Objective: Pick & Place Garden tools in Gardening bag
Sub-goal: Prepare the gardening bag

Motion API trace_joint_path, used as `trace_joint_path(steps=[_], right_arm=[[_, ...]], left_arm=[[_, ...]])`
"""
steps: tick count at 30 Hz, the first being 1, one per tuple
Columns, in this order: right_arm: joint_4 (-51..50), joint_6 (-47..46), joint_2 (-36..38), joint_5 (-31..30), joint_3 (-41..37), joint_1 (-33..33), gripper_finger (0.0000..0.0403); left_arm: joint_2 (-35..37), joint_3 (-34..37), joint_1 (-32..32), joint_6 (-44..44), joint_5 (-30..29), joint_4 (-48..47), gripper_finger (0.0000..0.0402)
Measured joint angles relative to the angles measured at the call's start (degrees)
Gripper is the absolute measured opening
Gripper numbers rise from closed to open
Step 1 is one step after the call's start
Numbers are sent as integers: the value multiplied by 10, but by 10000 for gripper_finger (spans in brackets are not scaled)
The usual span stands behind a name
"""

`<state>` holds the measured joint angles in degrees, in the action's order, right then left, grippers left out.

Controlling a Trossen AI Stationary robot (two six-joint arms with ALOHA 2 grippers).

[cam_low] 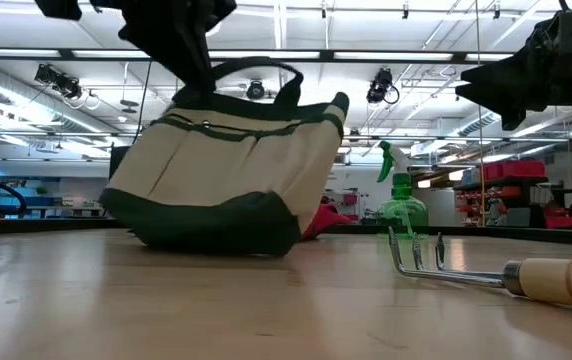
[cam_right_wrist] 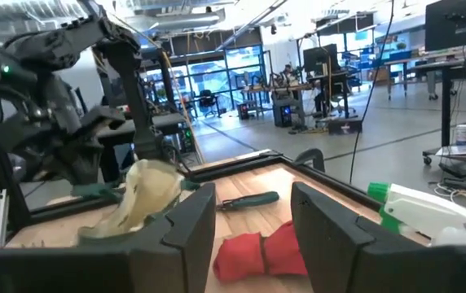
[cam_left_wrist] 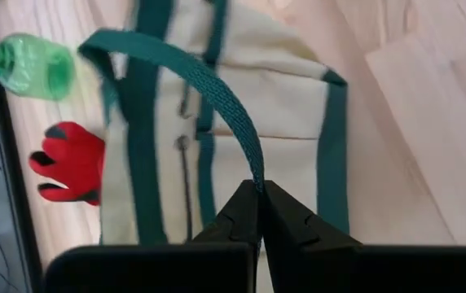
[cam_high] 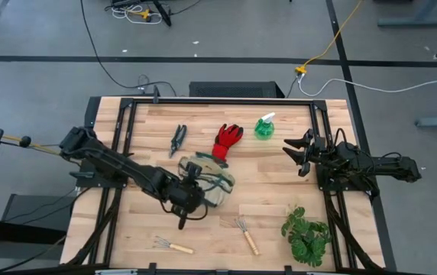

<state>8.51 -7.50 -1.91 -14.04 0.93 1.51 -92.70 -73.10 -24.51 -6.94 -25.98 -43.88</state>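
Left jaws pinching the bag's handle

My left gripper point(cam_left_wrist: 258, 195) is clamped on the green handle point(cam_left_wrist: 217, 89) of the gardening bag point(cam_high: 207, 182), centre of the high view; my right gripper point(cam_high: 298, 153) waits with jaws apart, right of the spray bottle point(cam_high: 265, 127).

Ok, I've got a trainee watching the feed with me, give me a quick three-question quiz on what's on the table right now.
1. True or false: the left gripper is shut on a green handle of the gardening bag.
2. Which tool lies closest to the leafy plant?
A. pruning shears
B. red glove
C. the wooden-handled rake nearer the plant
3. Fill in: the right gripper hovers with its fingers ____, holding nothing, near the green spray bottle.

Key
1. True: the fingers pinch the strap.
2. C
3. open
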Motion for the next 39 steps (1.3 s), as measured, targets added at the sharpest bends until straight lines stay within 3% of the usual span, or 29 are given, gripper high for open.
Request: trace_joint_path(steps=[10,16,23,34,39], right_arm=[[-21,-84,-39,-20,0,0,162],[81,-90,-129,-13,0,0,162],[256,-84,-283,45,6,-10,162],[262,9,-569,46,208,-64,162],[253,-22,-681,67,298,-74,162]], left_arm=[[6,0,-40,48,19,25,7],[5,0,-68,94,31,26,7],[5,0,-91,139,28,29,7],[5,0,-115,193,33,38,7],[5,0,-132,217,38,37,7]])
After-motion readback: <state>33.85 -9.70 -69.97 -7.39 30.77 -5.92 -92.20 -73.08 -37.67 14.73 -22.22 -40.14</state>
